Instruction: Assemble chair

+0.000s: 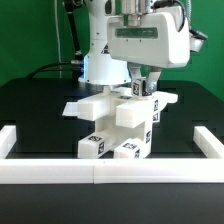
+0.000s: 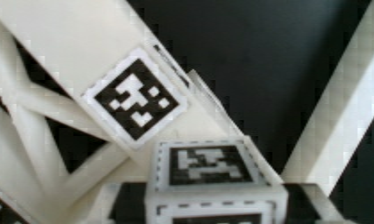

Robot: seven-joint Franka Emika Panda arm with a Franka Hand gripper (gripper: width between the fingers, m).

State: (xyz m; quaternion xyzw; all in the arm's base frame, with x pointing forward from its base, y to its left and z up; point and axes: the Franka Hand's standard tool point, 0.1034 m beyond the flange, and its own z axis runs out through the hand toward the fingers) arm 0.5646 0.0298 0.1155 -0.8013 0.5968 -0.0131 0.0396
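one arm [image 1: 118,45] in shot, one gripper [image 1: 142,90], and below it one cluster of white chair parts [image 1: 118,125] on the black table [image 1: 40,110]. in the exterior view i make it two flat slabs and at least three square posts, but they overlap, so that count is shaky. white rails [image 1: 110,172] run along three sides of the table, well apart from the gripper. now the gripper itself: jaws drawn in narrow and clamped on one square post [image 1: 151,92], with a tag on the post just beside the dark fingers. every other chair part sits directly under or just beside the gripper. whether the held post touches the stack beneath it, i cannot tell. over to the wrist view: two whole tags [image 2: 139,95], one on a slanted slab and one on the end of the held post, plus two more that are cut off. the fingers barely show there, only dark slivers beside the post. in the exterior view the arm's upper part is cut off, the gripper body hides whatever lies behind it, and the tag patterns are too small to read.
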